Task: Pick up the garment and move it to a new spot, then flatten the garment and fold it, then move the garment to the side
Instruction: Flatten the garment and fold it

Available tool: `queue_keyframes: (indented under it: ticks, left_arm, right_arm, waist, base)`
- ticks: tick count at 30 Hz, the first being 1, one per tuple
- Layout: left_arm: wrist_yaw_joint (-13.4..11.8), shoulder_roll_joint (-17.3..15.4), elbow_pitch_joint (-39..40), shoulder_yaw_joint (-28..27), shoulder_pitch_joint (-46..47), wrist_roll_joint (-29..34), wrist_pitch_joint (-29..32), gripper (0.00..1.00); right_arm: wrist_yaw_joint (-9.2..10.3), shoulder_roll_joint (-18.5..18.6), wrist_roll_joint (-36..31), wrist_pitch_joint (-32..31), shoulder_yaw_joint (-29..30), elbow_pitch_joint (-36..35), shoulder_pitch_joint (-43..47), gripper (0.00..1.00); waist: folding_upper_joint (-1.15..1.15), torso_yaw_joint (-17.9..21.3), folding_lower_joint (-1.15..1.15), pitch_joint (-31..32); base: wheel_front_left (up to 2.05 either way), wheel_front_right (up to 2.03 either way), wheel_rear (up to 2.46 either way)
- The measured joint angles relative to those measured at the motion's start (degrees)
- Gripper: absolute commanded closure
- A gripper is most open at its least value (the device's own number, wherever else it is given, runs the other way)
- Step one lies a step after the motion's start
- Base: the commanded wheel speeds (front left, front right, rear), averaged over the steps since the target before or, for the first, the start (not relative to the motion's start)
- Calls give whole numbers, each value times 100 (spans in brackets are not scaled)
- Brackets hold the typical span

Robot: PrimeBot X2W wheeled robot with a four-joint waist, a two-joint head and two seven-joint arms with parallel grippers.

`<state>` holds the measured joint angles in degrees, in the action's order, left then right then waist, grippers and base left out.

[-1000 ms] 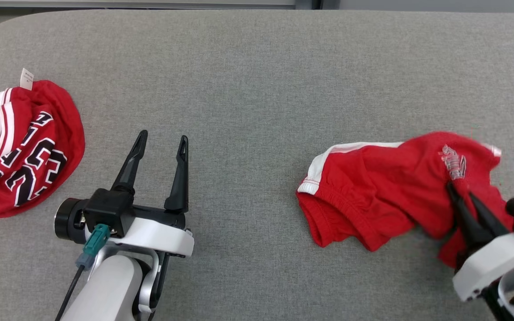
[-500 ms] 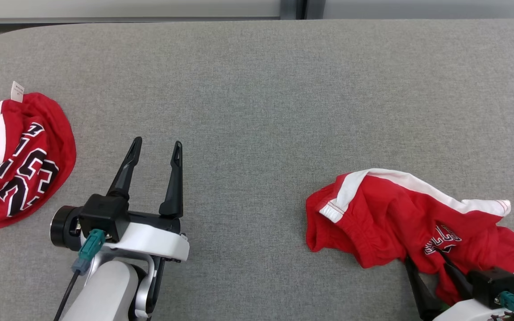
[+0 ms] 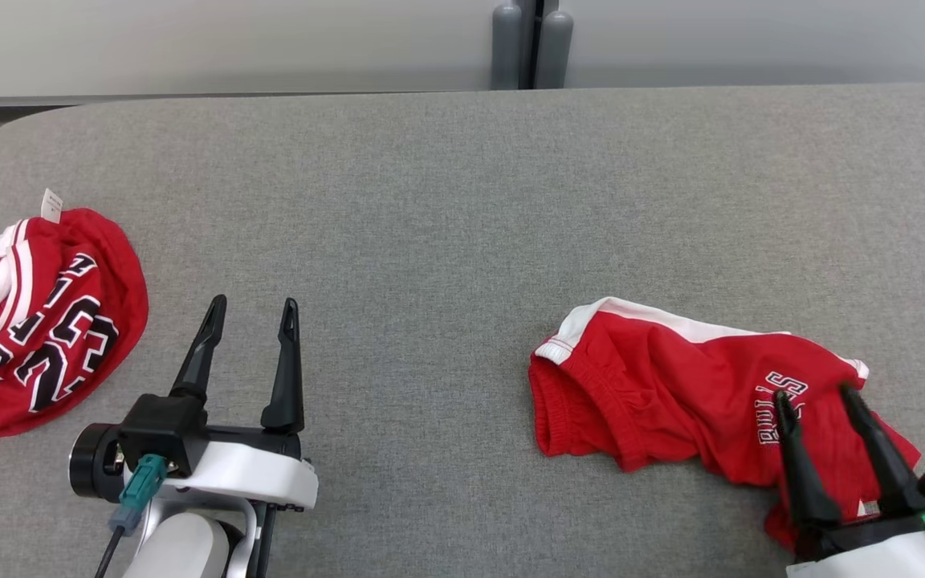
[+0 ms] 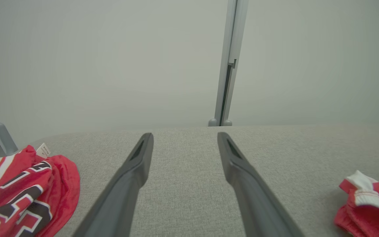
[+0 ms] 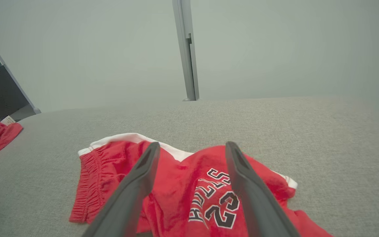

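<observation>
Two grippers stand wide open, holding nothing. Red shorts [image 3: 671,393] lie crumpled on the grey table [image 3: 430,201], well apart from the red jersey [image 3: 37,321]. The right gripper [image 3: 816,395] sits over their end farthest from the jersey, and the left gripper [image 3: 254,303] is near the jersey. Flattening seems next: grip the edges and spread them.

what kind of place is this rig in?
Probably a lab test cell, not a home: grey fabric table, bare partition wall with metal post, red shorts and red jersey laid out.
</observation>
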<state>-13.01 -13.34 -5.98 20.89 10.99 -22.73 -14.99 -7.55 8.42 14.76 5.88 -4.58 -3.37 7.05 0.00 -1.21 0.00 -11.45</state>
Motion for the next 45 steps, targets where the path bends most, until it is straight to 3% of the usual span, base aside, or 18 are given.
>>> queue_keyframes:
  ticks: [12, 33, 37, 45]
  left_arm:
    - [-65, -55, 127, 37, -298, -19, 12, 0]
    - [-116, -86, 175, 93, -314, -67, 66, 0]
    - [-120, -83, 196, 119, -170, -54, 80, 0]
    - [-108, 19, 167, 231, 150, 5, 59, 0]
  right_arm:
    - [0, 174, -57, -202, 545, -368, -235, 0]
    - [0, 157, 76, -297, 600, -353, -238, 0]
    - [0, 292, 223, -446, 724, -10, -309, 0]
    - [0, 975, 708, -810, 783, 1380, -757, 0]
  waist:
    - [0, 11, 0, 317]
    - [0, -31, 0, 227]
    - [0, -69, 0, 101]
    - [0, -209, 0, -320]
  base:
    - [0, 0, 0]
    - [0, 0, 0]
    - [0, 0, 0]
    - [0, 0, 0]
